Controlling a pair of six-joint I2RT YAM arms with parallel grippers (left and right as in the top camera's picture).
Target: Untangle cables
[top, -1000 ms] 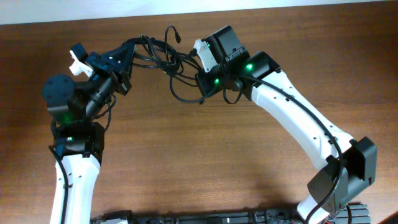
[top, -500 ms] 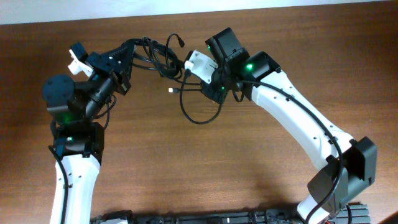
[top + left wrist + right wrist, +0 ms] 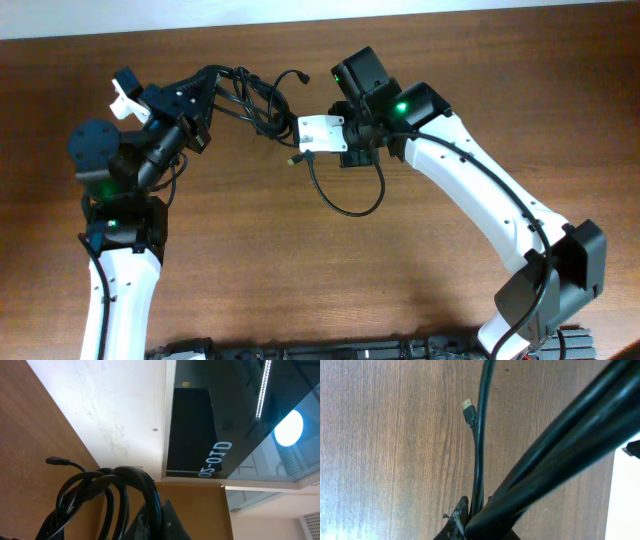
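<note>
Two white-and-black robot arms work over one brown wood-grain table [image 3: 300, 280], with a single tangled bunch of thin black cables [image 3: 250, 95] strung between them near the table's far edge. How many separate cords make up the bunch cannot be counted. The left wrist view shows at least three black loops [image 3: 107, 492] lying side by side, and one dark plug end [image 3: 57, 461] sticks out to the left. From overhead, two free plug ends can be seen: a dark plug [image 3: 300, 73] points up and to the right above the bunch, and a light-tipped plug [image 3: 293, 158] sits just below the right gripper [image 3: 303, 137]. The right gripper's own camera cable drops away in a wide open loop. The left gripper [image 3: 208, 78] has its jaws fully closed on the left end of the bunch. In its own camera the dark fingertips [image 3: 165, 520] meet right where the loops come together. The right gripper's jaws are also pressed together, pinching one thin cord [image 3: 479, 450] between the fingertips [image 3: 457, 520]. That cord runs straight up the frame beside the gold-tipped plug [image 3: 468, 407]. Thicker-looking black strands [image 3: 560, 445] cross the foreground at a slant, too close to tell apart.
</note>
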